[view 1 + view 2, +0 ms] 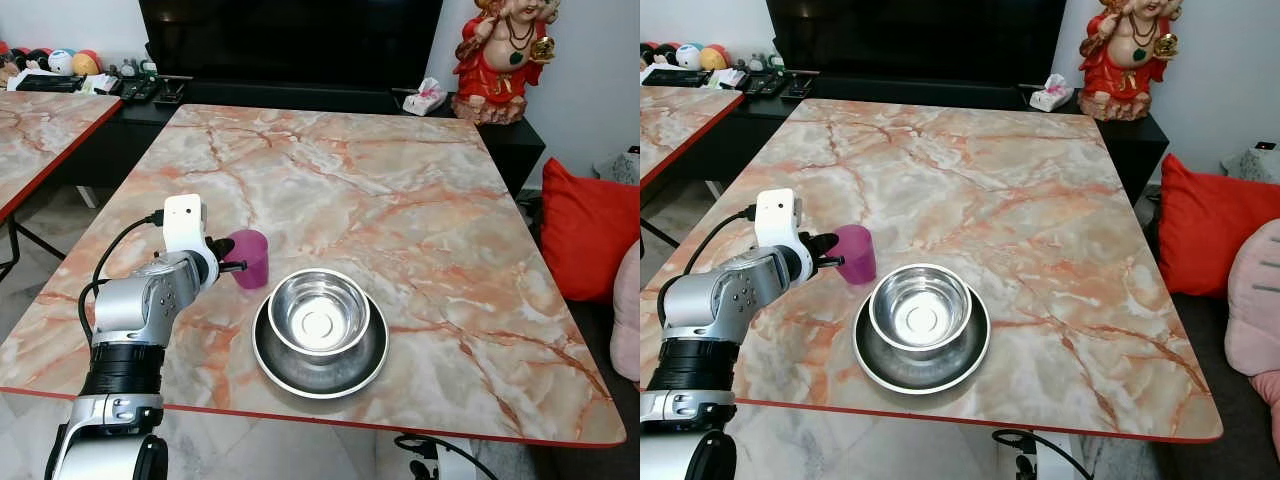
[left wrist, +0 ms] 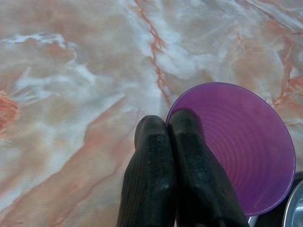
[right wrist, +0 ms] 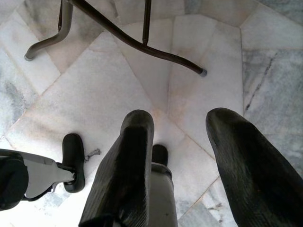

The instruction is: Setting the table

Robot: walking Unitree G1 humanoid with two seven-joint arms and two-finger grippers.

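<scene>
A purple plastic cup [image 1: 250, 256] stands upright on the marble table [image 1: 400, 200], just left of a steel bowl [image 1: 318, 312] that sits in a steel plate [image 1: 322, 378] near the front edge. My left gripper [image 1: 236, 266] reaches in from the left and is shut on the cup's near rim. In the left wrist view its two black fingers [image 2: 151, 156] press together at the rim of the cup [image 2: 236, 151], one on each side of the wall. My right gripper [image 3: 180, 127] hangs open over the tiled floor.
A second marble table [image 1: 40, 130] stands to the left. Behind the table are a black TV stand with a tissue pack [image 1: 425, 97] and a red statue [image 1: 500, 60]. A red cushion [image 1: 590, 230] lies at the right. Metal table legs [image 3: 142, 45] cross the floor.
</scene>
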